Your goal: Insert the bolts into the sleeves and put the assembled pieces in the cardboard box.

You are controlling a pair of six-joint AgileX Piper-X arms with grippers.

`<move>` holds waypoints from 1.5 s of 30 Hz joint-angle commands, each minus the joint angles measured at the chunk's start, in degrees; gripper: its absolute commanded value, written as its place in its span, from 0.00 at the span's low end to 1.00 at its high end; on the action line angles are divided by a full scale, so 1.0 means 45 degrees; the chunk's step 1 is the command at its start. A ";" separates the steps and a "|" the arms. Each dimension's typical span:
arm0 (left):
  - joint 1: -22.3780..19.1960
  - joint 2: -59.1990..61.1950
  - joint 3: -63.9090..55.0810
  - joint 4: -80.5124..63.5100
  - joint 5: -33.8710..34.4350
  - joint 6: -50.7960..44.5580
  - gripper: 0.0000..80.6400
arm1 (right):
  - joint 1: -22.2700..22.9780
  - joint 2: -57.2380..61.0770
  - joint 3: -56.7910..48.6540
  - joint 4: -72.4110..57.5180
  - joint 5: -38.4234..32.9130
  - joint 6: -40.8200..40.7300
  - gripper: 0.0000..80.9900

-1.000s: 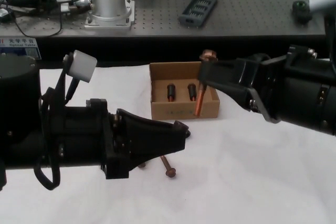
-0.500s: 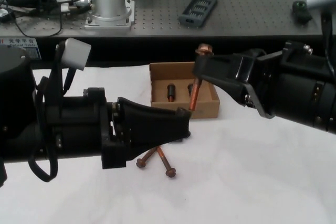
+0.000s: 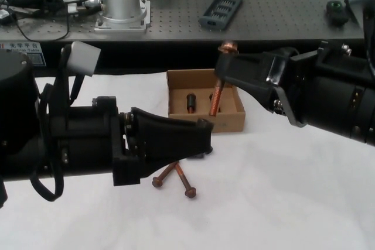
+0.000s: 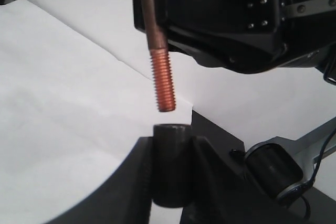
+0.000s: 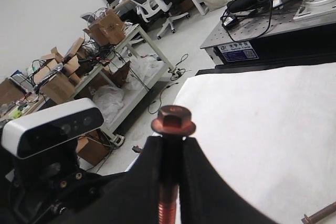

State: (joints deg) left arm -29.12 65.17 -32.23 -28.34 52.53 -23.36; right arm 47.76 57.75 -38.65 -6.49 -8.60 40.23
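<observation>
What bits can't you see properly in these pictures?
- High view: the left fingers hide the sleeve.
- Left wrist view: the top edge cuts the head off the bolt.
- Right wrist view: the right fingers hide the middle of its shank.
- High view: the pieces in the cardboard box are too small to tell whether bolted.

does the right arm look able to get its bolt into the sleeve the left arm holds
Probably yes: the right arm's jaws hold the bolt upright, its threaded tip just above the open top of the sleeve in the left arm's jaws, nothing between them. Slight centring may help.
</observation>
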 commanded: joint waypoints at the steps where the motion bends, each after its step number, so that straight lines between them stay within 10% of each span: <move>1: -0.0044 -0.0139 -0.0024 -0.0325 0.0160 -0.0121 0.01 | -0.0053 0.0058 -0.0073 -0.0844 0.0066 0.0293 0.02; 26: -0.0044 -0.0139 -0.0024 -0.1125 -0.0601 -0.0516 0.01 | -0.0053 0.0058 -0.0073 -0.0742 0.0069 0.2008 0.02; 45: -0.0044 -0.0139 -0.0024 -0.1148 -0.0735 -0.0538 0.01 | 0.1832 0.0058 -0.0073 0.0425 0.2357 -0.0133 0.02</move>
State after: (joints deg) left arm -29.12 65.17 -31.40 -30.62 50.30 -24.68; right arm 55.07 57.75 -38.92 -5.09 2.75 38.52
